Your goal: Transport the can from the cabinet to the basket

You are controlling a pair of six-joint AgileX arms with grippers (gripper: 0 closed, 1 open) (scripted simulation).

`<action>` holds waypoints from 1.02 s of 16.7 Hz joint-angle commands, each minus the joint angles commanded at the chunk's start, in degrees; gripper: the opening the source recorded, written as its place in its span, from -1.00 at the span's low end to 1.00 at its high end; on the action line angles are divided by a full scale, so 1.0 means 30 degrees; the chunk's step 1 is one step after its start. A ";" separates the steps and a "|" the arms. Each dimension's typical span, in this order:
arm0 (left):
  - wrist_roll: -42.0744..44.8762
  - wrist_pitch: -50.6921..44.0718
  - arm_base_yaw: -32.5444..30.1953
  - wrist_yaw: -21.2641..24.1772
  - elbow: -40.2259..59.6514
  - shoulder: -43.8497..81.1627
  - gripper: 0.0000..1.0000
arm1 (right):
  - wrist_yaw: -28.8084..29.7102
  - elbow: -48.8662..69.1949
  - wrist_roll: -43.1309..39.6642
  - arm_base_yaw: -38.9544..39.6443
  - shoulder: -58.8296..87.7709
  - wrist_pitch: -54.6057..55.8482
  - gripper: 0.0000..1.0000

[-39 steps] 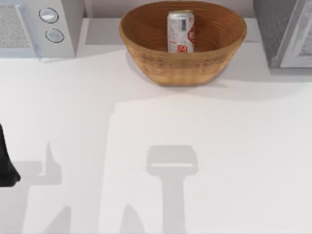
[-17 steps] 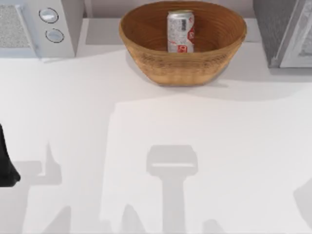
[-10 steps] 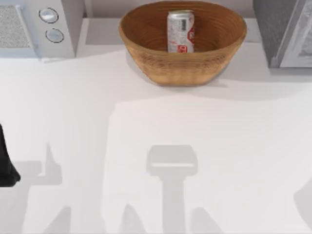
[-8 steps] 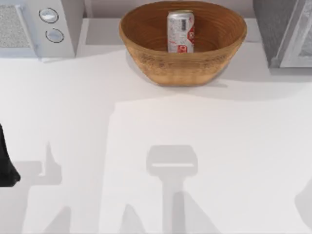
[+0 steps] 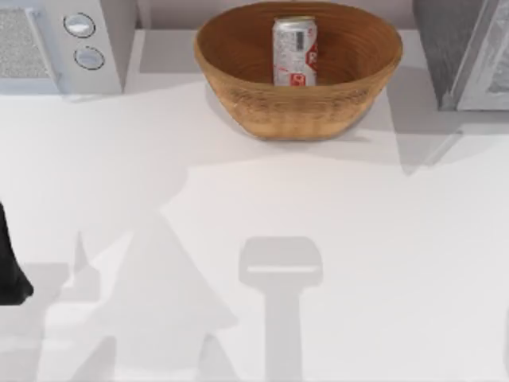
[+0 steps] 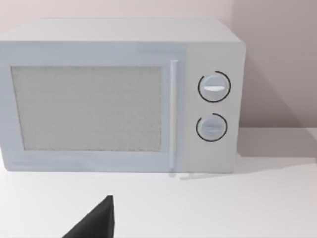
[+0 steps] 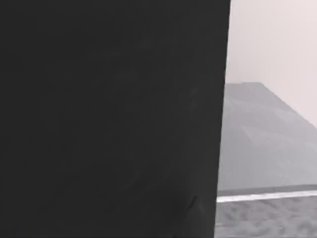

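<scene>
Inside basket (image 5: pixel 298 111), upright can (image 5: pixel 295 52); microwave (image 5: pixel 60 44) left

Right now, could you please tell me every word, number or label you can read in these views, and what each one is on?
None can be read.
The can, standing upright in the basket: red label marks and small print, too small to read.
The microwave: two round knobs, no legible markings.

bright, even light over my table (image 5: pixel 382 263), soft grey shadows across it, no glare or blur.
</scene>
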 joint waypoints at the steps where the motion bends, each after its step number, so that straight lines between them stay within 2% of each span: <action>1: 0.0000 0.0000 0.0000 0.0000 0.0000 0.0000 1.00 | 0.1787 -0.0072 -0.0024 0.1795 -0.0057 -0.0080 1.00; 5: 0.0000 0.0000 0.0000 0.0000 0.0000 0.0000 1.00 | 0.8226 -0.0471 -0.0113 0.8291 -0.0478 -0.0268 1.00; 8: 0.0000 0.0000 0.0000 0.0000 0.0000 0.0000 1.00 | 1.1589 -0.0744 -0.0156 1.1668 -0.0881 -0.0277 1.00; 11: 0.0000 0.0000 0.0000 0.0000 0.0000 0.0000 1.00 | 1.3123 -0.0877 -0.0174 1.3204 -0.1145 -0.0240 1.00; 17: 0.0000 0.0000 0.0000 0.0000 0.0000 0.0000 1.00 | 1.3535 -0.0689 -0.0402 1.2804 -0.1539 -0.0330 1.00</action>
